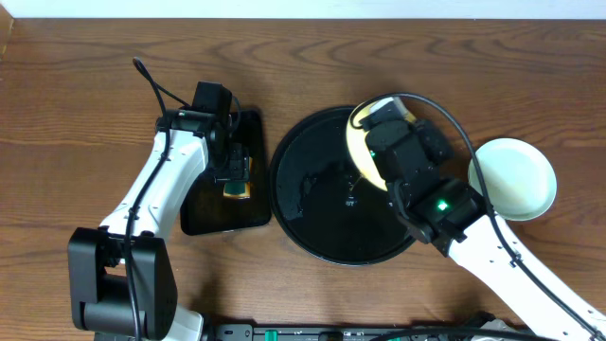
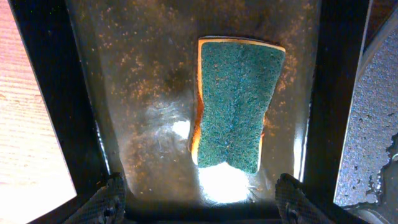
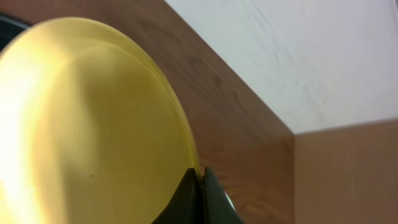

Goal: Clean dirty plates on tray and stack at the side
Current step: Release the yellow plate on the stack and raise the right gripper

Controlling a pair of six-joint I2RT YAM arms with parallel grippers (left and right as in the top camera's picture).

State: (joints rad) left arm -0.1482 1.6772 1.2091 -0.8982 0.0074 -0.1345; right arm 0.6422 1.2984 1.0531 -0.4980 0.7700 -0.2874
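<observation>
My right gripper (image 3: 200, 177) is shut on the rim of the pale yellow plate (image 3: 87, 124) and holds it tilted above the right part of the round black tray (image 1: 312, 204); overhead the yellow plate (image 1: 360, 142) shows partly under the right arm. A mint-white plate (image 1: 516, 178) lies on the table to the right of the tray. My left gripper (image 2: 196, 199) is open above the green-topped sponge (image 2: 239, 102), which lies in the small black rectangular tray (image 1: 204, 213). The sponge also shows overhead (image 1: 237, 189). Any plate beneath the mint-white one is hidden.
The rectangular tray's wet floor (image 2: 143, 93) is speckled with crumbs. The round tray's surface carries water drops. The table's back edge and a white wall (image 3: 311, 56) lie behind the yellow plate.
</observation>
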